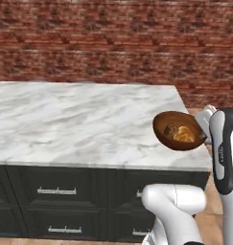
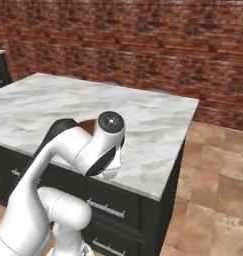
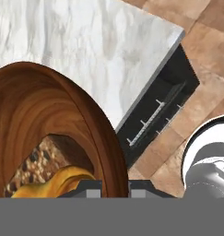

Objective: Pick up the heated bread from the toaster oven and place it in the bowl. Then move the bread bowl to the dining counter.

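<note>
the gripper (image 1: 204, 125) is holding the bowl (image 1: 179, 130) by its rim, jaws clamped on it, with the heated bread (image 1: 184, 135) sitting inside, all of it hanging tilted in the air over the near right corner of the dining counter (image 1: 84, 122). looks like the last leg to me. i'd be leveling the bowl first so the bread isn't sliding out, then lowering it well inside the edge before letting go.
</note>
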Robot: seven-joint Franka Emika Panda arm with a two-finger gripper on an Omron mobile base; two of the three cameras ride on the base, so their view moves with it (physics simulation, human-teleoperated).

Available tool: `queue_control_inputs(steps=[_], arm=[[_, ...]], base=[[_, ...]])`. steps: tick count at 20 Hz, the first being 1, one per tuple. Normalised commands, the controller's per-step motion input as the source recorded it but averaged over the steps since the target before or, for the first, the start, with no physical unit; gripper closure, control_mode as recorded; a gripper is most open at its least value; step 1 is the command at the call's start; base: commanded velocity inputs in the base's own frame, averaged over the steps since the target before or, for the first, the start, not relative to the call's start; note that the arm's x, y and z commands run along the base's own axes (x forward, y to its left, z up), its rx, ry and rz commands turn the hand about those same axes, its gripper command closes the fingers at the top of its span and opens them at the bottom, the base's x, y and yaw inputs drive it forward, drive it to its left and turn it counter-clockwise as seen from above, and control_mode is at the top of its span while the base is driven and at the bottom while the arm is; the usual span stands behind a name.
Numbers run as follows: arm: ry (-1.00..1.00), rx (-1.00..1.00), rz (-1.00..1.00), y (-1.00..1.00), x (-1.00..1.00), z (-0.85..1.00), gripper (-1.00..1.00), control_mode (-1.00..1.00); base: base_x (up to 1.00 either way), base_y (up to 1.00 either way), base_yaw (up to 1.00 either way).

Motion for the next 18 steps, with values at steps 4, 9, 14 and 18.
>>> queue_control_inputs(steps=[4, 9, 14, 18], arm=[[0.0, 0.0, 0.0, 0.0, 0.0, 0.0, 1.0, 1.0], [0.02, 0.0, -0.01, 0.0, 0.66, -0.07, 1.0, -1.0], [0.03, 0.02, 0.0, 0.0, 1.0, -0.39, 1.0, -1.0], [0.08, 0.04, 0.0, 0.0, 1.0, -0.62, 1.0, -1.0]], base=[[0.98, 0.99, -0.41], [0.15, 0.08, -0.05], [0.0, 0.0, 0.0], [0.0, 0.0, 0.0]])
